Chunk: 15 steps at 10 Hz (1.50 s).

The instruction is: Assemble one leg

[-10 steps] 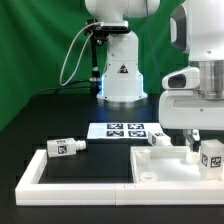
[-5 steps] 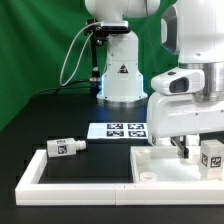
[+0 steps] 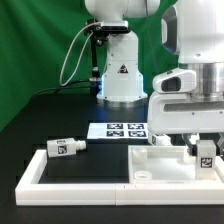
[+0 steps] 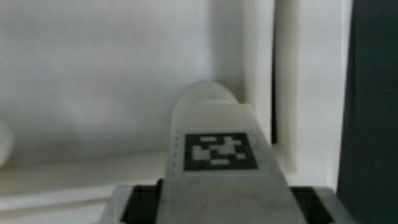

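Observation:
My gripper (image 3: 203, 146) hangs over the exterior view's right end of the flat white tabletop panel (image 3: 165, 168) and is shut on a leg (image 3: 207, 154). This leg is a stubby white post with a black-and-white tag, and it stands upright between the fingers. In the wrist view the leg (image 4: 222, 130) fills the middle. Its tag faces the camera and the dark fingers (image 4: 150, 203) press on both its sides. The gripper (image 4: 226, 198) holds it over the white panel (image 4: 89, 90).
A second leg (image 3: 64, 148) lies on its side at the exterior view's left. Another one (image 3: 159, 140) lies behind the panel. The marker board (image 3: 118, 130) lies in front of the arm's base (image 3: 120, 78). A white raised frame (image 3: 40, 172) borders the front.
The gripper moved towards the exterior view's left and closed around the upright leg on the panel. The leg has shifted slightly to the left. The other legs have not moved.

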Available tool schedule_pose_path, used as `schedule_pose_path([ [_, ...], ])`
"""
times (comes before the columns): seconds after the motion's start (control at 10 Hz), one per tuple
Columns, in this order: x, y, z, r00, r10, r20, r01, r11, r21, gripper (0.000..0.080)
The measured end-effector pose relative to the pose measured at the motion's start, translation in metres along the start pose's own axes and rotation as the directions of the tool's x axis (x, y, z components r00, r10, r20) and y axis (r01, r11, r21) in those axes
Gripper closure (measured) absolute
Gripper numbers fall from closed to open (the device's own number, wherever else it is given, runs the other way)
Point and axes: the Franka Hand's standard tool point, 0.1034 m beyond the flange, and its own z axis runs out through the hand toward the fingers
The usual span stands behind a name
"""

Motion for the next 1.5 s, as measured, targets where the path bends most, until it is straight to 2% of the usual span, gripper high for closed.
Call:
schedule_pose_path([
  [0.1,-0.0014,-0.0086,-0.0019,0.995,0.104,0.005,-0.104,0.995,-0.004,0.0515],
  [0.3,-0.003,-0.0109,-0.0031,0.909,0.416,0.002,-0.416,0.909,-0.021,0.0515],
  [0.4,-0.0038,-0.012,-0.0029,0.795,0.606,-0.008,-0.606,0.795,-0.023,0.0515],
  [0.6,-0.0027,-0.0074,0.0037,0.533,0.846,0.006,-0.846,0.533,0.017,0.0515],
  [0.7,-0.0026,-0.007,0.0042,0.503,0.864,0.004,-0.863,0.502,0.052,0.0512],
  [1.0,-0.0026,-0.007,0.0042,0.503,0.864,0.004,-0.863,0.502,0.052,0.0512],
  [1.3,-0.0026,-0.007,0.0042,0.503,0.864,0.004,-0.863,0.502,0.052,0.0174],
  [1.5,-0.0026,-0.007,0.0042,0.503,0.864,0.004,-0.863,0.502,0.052,0.0154],
])
